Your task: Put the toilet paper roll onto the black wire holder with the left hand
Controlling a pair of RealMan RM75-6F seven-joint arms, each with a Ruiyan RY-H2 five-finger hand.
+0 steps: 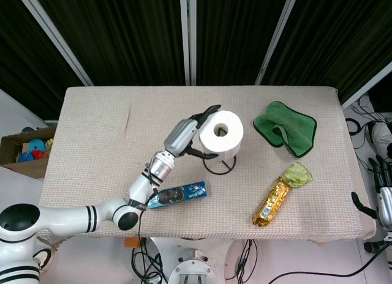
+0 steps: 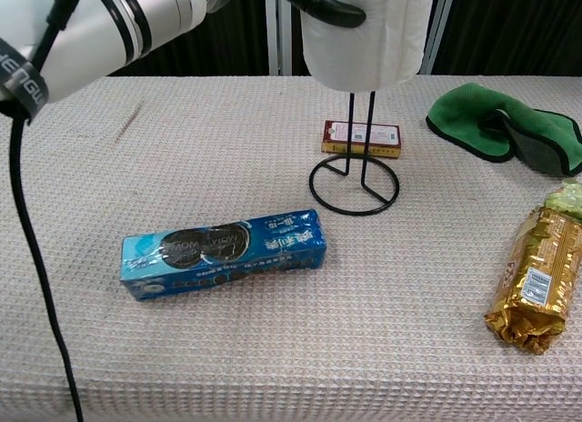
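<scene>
The white toilet paper roll [image 1: 222,133] stands upright over the black wire holder [image 1: 219,166], whose ring base shows below it. In the chest view the roll [image 2: 364,40] sits on the holder's thin upright rods, above the ring base [image 2: 354,185]. My left hand [image 1: 185,132] grips the roll from its left side, dark fingers wrapped around it; the fingers [image 2: 318,5] show at the top of the chest view. My right hand [image 1: 383,195] hangs off the table's right edge with nothing in it, its fingers loosely apart.
A blue cookie pack [image 2: 223,253] lies in front of the holder to the left. A small red box [image 2: 361,138] sits behind the base. A green cloth [image 1: 285,128] is at the back right, a gold snack bag [image 1: 275,199] at the front right.
</scene>
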